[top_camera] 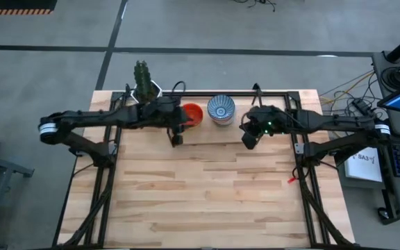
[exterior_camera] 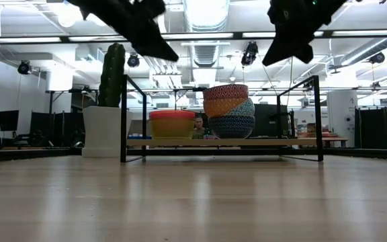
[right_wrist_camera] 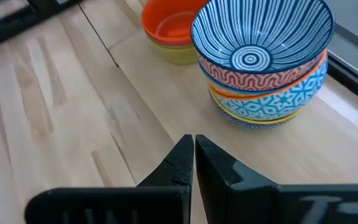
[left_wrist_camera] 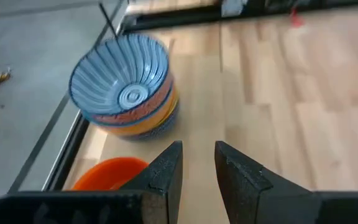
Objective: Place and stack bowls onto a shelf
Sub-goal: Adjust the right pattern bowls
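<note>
High view: two stacks of bowls sit on the shelf (top_camera: 269, 95) at the table's far edge, orange-topped stack (top_camera: 192, 114) left of blue-striped stack (top_camera: 221, 109). Left gripper (top_camera: 176, 139) hovers released, empty; right gripper (top_camera: 247, 141) clenched, empty.

The shelf (exterior_camera: 180, 142), a low light-wood board on a thin black frame, stands at the far edge of the table and carries two stacks of bowls, close beside each other but apart. The taller stack (right_wrist_camera: 263, 68) sits crooked, topped by a white bowl with blue radial stripes (top_camera: 221, 108) over patterned red, orange and blue ones. The shorter stack (exterior_camera: 172, 124) shows an orange-red bowl (right_wrist_camera: 169, 22) nested in what seems a yellow one.
</note>
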`<state>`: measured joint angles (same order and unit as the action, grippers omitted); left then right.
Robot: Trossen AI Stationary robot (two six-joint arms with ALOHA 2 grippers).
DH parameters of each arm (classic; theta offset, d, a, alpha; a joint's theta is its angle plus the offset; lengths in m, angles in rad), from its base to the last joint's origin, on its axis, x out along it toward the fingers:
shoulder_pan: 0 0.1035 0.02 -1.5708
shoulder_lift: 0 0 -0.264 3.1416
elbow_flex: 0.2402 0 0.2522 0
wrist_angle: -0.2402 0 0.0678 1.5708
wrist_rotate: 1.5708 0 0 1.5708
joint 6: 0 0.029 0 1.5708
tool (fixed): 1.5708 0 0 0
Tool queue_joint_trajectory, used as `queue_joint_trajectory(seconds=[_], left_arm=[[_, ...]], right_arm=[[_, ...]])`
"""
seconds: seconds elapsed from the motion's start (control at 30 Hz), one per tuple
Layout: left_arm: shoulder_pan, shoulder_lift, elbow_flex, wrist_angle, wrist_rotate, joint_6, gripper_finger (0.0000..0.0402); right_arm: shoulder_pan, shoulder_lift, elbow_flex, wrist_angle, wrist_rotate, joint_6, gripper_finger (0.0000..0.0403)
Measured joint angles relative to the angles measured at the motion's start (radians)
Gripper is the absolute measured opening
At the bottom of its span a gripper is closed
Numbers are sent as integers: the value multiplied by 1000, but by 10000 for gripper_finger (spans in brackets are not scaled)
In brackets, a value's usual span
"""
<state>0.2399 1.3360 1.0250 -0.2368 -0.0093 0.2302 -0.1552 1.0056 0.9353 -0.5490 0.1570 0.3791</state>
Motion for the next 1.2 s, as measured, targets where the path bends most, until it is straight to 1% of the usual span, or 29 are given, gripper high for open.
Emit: queue_joint_trajectory(seconds=[0.1,0.27,0.4,0.5,0.63,0.7,0.77,0.93,1.0,1.2], left_arm=[[-32,-68,-56,34,0,-32,77],[-73,-129,-107,70,-1,-66,77],[-81,-126,-111,85,-4,-96,77],[-80,-107,-111,89,-7,-106,77],[-83,-92,-111,75,-7,-128,77],[-84,-87,-111,61,-7,-131,77],[-84,-81,-113,54,-7,-131,77],[-84,-77,-112,68,-7,-76,77],[-83,-77,-112,84,-7,-46,77],[-76,-56,-111,132,-7,122,77]], right_arm=[[3,-22,-64,83,0,14,9],[3,-18,-149,229,1,15,9],[3,12,-153,299,6,77,9],[7,43,-137,305,22,100,9],[66,65,-132,300,-20,80,9],[103,77,-136,295,-24,79,9],[139,94,-138,295,2,82,9],[212,157,-138,331,150,96,9],[216,183,-130,334,185,93,9],[175,199,-67,301,210,37,9]])
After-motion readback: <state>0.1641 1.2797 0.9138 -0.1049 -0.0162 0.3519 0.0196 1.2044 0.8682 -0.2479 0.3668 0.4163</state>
